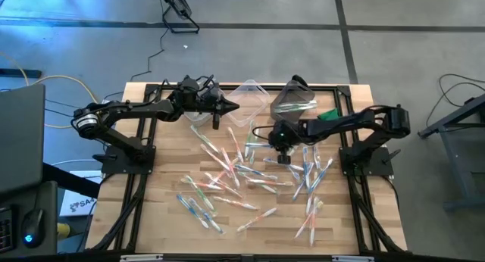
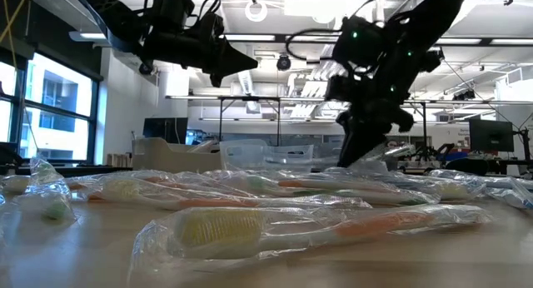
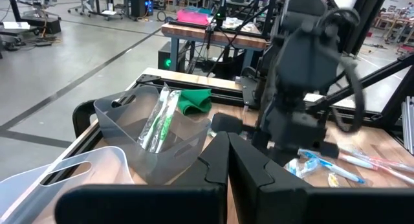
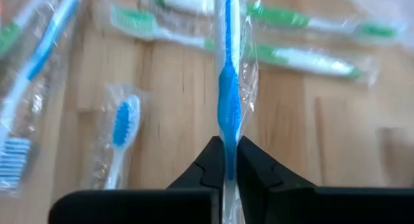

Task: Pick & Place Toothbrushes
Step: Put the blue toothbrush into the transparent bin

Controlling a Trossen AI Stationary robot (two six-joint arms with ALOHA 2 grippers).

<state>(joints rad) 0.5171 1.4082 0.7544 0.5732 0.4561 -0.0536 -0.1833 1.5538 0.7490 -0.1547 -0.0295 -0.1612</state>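
Many wrapped toothbrushes [image 1: 227, 171] lie scattered on the wooden table [image 1: 151, 216]. My right gripper [image 1: 282, 152] slants down over the middle of the pile, shut on a blue-and-white toothbrush [image 4: 227, 88] in its clear wrapper; in the low view this gripper [image 2: 360, 155] reaches down to the pile. My left gripper [image 1: 229, 107] hovers level and shut, holding nothing, at the far side beside the bins; its fingers [image 3: 228, 156] point toward the grey bin [image 3: 129, 120]. Two green-handled toothbrushes lean inside that bin. My right gripper pinches the blue toothbrush's handle [image 4: 226, 149], wrapper and all, between its two fingers [image 4: 208, 164]. The fingers come slanting down from above. The brush runs straight ahead from between them, along rather than across. Whether its far end rests on the pile cannot be told.
A clear bin [image 1: 254, 99] and the grey bin [image 1: 295, 99] stand at the table's far edge, with a small green object [image 1: 330, 114] to their right. Bare wood shows along the table's left side and near edge. Black frame rails [image 1: 132, 201] run along both sides.
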